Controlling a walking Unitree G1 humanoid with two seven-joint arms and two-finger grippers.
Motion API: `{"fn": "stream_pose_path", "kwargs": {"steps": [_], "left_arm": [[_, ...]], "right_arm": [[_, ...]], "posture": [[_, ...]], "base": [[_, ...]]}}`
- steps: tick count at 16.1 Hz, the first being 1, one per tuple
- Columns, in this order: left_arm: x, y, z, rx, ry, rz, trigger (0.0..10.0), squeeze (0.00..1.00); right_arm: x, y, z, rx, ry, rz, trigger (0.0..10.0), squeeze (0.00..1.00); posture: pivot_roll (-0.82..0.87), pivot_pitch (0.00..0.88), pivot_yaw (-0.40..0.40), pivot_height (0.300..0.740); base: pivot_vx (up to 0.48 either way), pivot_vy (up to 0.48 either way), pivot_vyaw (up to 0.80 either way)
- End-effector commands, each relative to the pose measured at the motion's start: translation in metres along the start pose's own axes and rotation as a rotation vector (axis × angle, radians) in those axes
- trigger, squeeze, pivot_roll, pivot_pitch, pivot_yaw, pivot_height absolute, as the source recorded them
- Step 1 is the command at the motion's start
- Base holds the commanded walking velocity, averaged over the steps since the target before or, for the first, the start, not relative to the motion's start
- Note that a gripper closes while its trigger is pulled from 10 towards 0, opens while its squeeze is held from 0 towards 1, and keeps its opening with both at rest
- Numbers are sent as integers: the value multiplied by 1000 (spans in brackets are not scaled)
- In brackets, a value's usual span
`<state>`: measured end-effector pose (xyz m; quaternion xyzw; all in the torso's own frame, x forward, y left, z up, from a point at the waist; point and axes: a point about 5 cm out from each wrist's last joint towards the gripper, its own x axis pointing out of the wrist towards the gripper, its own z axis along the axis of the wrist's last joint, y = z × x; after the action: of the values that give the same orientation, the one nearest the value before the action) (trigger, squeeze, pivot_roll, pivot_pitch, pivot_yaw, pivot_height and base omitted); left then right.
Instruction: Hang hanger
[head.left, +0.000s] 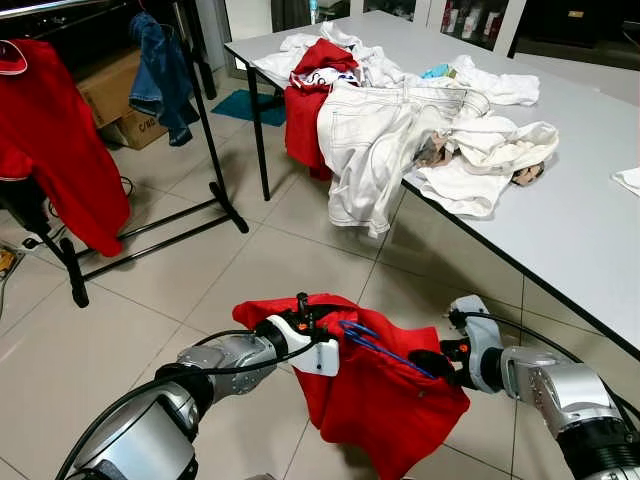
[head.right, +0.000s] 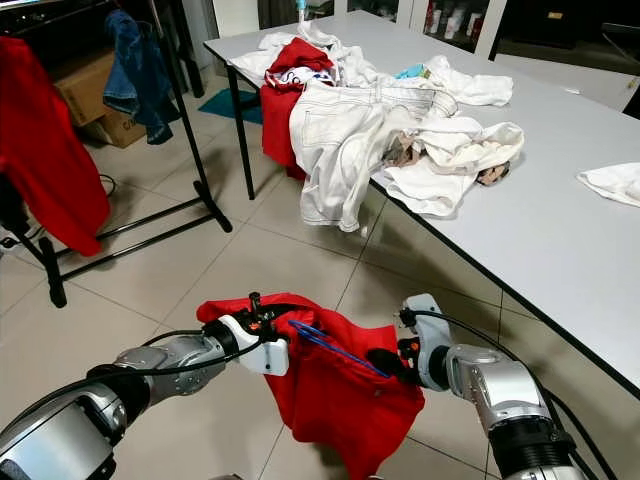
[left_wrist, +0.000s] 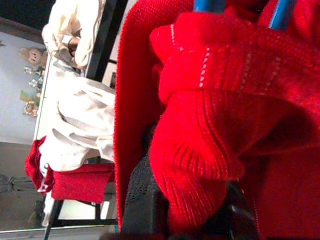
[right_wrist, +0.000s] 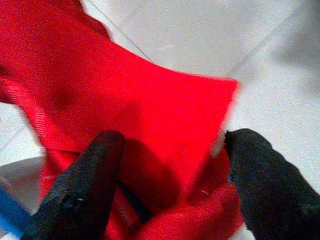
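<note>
While a red garment (head.left: 385, 395) hangs between its two arms above the tiled floor (head.left: 250, 270), the robot's left gripper (head.left: 318, 335) pinches one bunched edge and the right gripper (head.left: 432, 362) clamps the cloth from the other side. A blue hanger (head.left: 375, 345) pokes from the fabric between them. Its seating in the garment looks unfinished, and hanging it on the black clothes rack (head.left: 205, 120), well apart at left beside another red top (head.left: 55, 150), remains to be done.
</note>
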<state>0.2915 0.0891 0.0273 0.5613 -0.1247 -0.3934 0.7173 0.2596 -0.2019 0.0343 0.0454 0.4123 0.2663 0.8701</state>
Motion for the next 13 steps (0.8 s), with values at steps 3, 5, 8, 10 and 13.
{"fn": "stream_pose_path", "kwargs": {"steps": [3,5,8,10,13], "left_arm": [[3,9,2,23,-24,34,10000,0],[3,9,2,23,-25,36,10000,0],[4,9,2,23,-25,39,10000,0],[4,9,2,23,-26,40,10000,0],[4,9,3,23,-29,36,10000,0]], "right_arm": [[-3,11,13,-108,-85,87,0,0],[-5,14,16,-150,-98,131,0,0],[-4,10,11,-180,-65,89,0,0],[-3,0,12,-196,-55,0,0,0],[-4,-11,11,-228,-23,-116,10000,0]], "posture": [[-138,0,27,740],[-134,0,23,740],[-133,0,22,740],[-136,0,23,740],[-140,0,25,740]], "base": [[0,0,0],[0,0,0],[0,0,0],[0,0,0],[0,0,0]]}}
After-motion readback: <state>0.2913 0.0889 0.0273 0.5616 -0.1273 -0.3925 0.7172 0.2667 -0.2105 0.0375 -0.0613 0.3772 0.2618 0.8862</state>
